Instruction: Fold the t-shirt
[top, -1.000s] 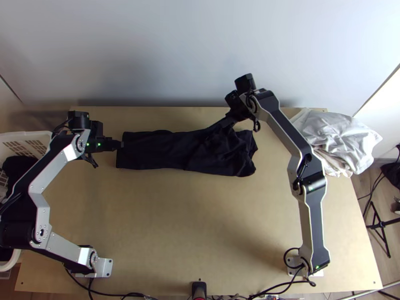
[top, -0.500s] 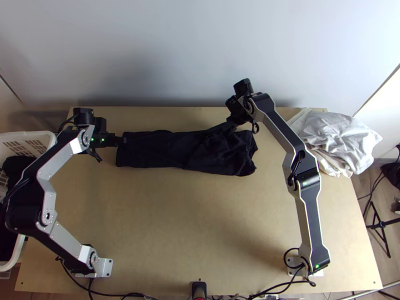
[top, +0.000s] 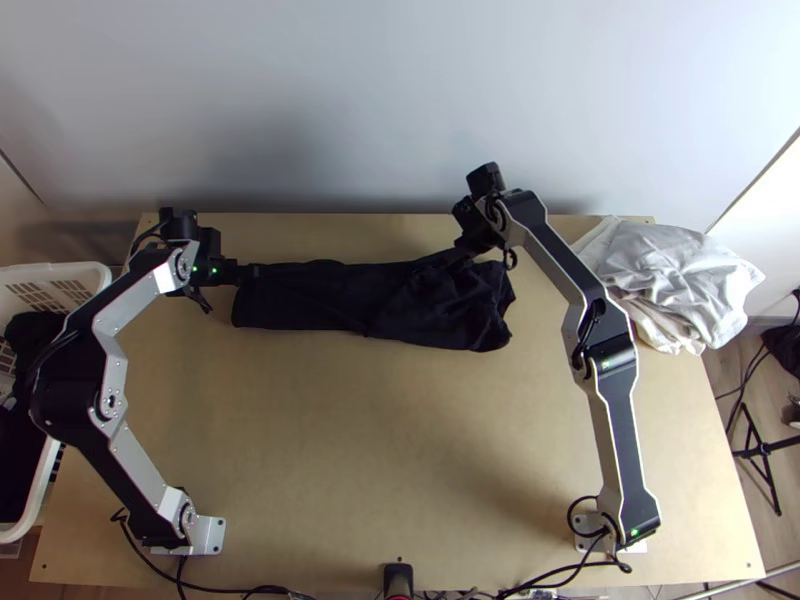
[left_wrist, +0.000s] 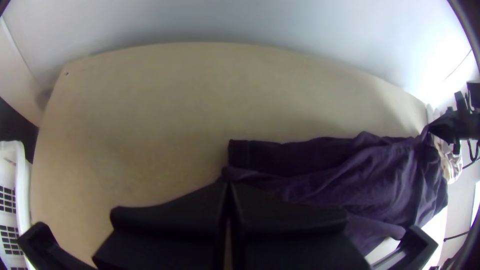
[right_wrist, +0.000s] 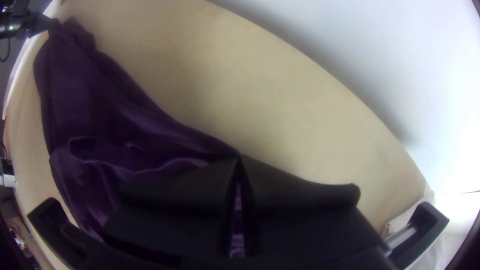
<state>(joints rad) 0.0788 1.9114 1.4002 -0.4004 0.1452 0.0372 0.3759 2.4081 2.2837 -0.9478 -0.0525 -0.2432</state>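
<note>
The dark t-shirt (top: 340, 297) lies as a long, narrow, wrinkled strip across the back half of the table. My left gripper (top: 252, 270) is at the strip's left end in the top view. In the left wrist view, my left gripper (left_wrist: 229, 181) is shut on a raised edge of the t-shirt (left_wrist: 380, 175). Toward the strip's right part, my right gripper (top: 462, 245) holds its back edge. My right gripper (right_wrist: 239, 159) is shut on a pulled-up point of the t-shirt (right_wrist: 105, 115) in the right wrist view.
A pile of white cloth (top: 680, 280) lies at the table's back right corner. The white basket (top: 98, 275) with dark cloth inside stands at the left edge. Bare wood (top: 400, 450) stretches in front of the t-shirt.
My left gripper has moved toward the table's back edge and slightly right, shifting the t-shirt's left end with it. My right gripper has moved slightly, still holding the cloth.
</note>
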